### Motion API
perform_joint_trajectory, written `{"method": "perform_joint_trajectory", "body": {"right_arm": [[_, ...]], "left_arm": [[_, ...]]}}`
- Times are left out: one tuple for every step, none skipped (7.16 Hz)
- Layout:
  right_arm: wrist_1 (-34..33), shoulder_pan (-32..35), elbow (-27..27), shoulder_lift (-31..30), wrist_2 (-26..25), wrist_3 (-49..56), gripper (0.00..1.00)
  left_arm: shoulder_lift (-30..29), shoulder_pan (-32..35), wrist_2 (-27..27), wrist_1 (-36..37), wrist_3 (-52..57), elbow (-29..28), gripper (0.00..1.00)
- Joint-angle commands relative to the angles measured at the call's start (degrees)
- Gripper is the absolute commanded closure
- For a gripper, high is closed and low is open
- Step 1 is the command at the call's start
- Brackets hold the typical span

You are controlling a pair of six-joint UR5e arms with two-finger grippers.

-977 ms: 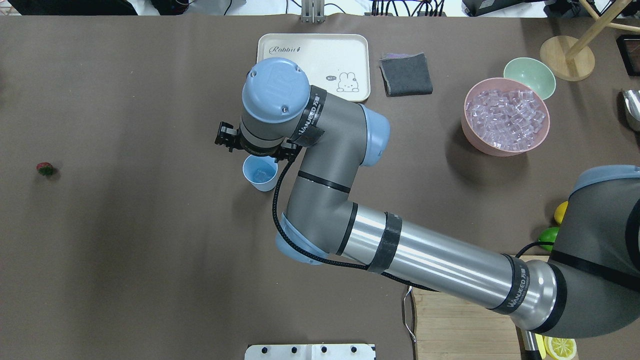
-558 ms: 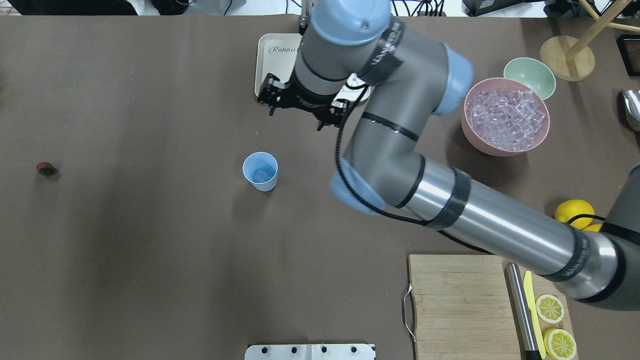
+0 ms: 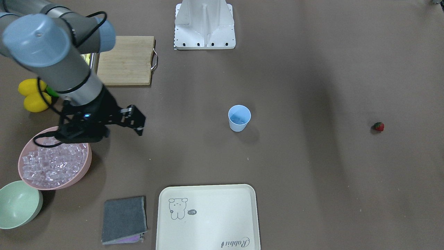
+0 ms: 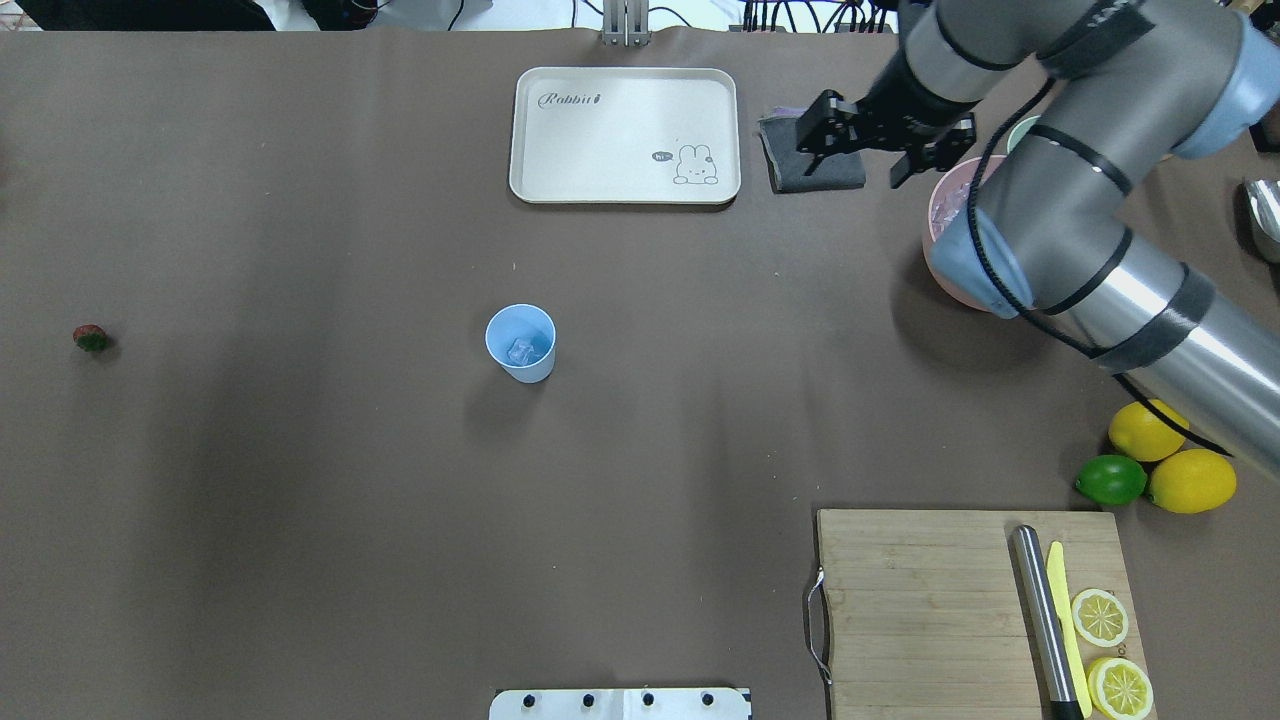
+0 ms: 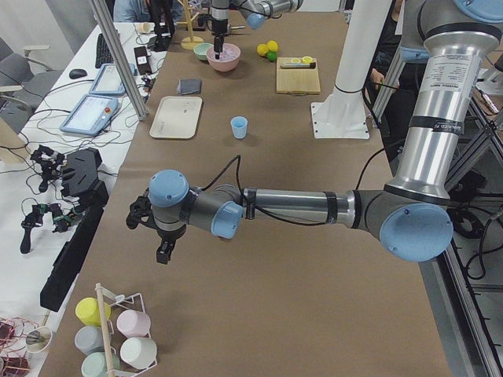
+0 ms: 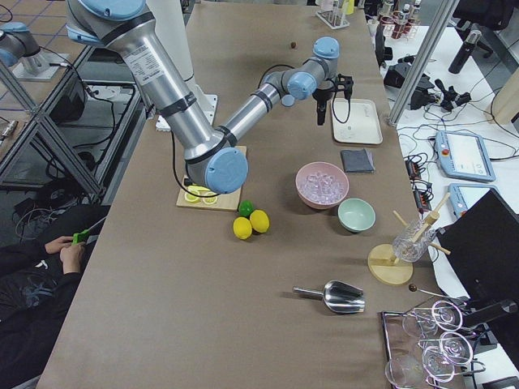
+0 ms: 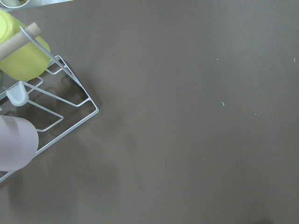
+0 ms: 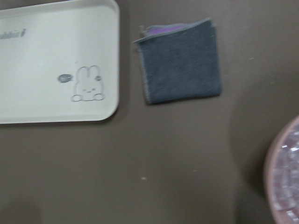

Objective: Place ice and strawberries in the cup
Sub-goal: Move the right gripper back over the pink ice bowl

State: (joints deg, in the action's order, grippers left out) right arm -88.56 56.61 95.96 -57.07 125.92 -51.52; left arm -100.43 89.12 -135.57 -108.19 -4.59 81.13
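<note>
The light-blue cup [image 4: 520, 343] stands upright mid-table with a clear ice cube [image 4: 522, 350] in it; it also shows in the front view [image 3: 239, 118]. More ice [image 3: 52, 163] fills the pink bowl [image 3: 86, 166] at the back right. The strawberry [image 4: 90, 338] lies alone at the far left, at the far right in the front view [image 3: 378, 126]. My right gripper [image 3: 83, 133] hangs above the table beside the pink bowl's edge, far from the cup; its jaws are visible. My left gripper [image 5: 163, 251] hovers near the cup rack, far from everything; I cannot tell its state.
A cream tray [image 4: 600, 140] and a grey cloth [image 4: 810, 165] lie at the back. A green bowl [image 3: 17, 205] sits by the pink bowl. Lemons and a lime [image 4: 1170, 470], and a cutting board [image 4: 920, 600] with a knife and lemon slices, are at the right. A wire cup rack [image 7: 46, 107] is under the left wrist.
My right arm has swung from over the cup to the back right, beside the pink bowl. The cup and its ice cube have stayed put.
</note>
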Motion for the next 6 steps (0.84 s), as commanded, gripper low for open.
{"method": "perform_joint_trajectory", "body": {"right_arm": [[-10.3,6.3,0.3,-3.0,-1.1,17.6,0.01],[-13.0,6.1,-0.1,-3.0,-6.7,19.0,0.01],[-15.2,6.1,-1.2,-2.6,-8.6,17.8,0.01],[-15.2,6.5,-1.5,-2.9,-8.7,10.7,0.01],[-14.9,6.5,-1.4,-2.9,-9.3,1.3,0.01],[-14.5,6.3,-1.3,-2.9,-10.1,-6.9,0.02]], "left_arm": [[-0.1,0.0,0.0,-0.1,-0.1,0.2,0.02],[-0.1,0.0,0.0,0.0,-0.1,0.2,0.02],[-0.1,0.0,0.0,0.0,0.0,0.2,0.02],[0.0,0.0,0.0,-0.1,0.0,0.2,0.02],[0.2,0.0,0.0,-0.1,0.1,0.2,0.02],[0.4,0.0,0.0,-0.3,0.2,0.2,0.02]]}}
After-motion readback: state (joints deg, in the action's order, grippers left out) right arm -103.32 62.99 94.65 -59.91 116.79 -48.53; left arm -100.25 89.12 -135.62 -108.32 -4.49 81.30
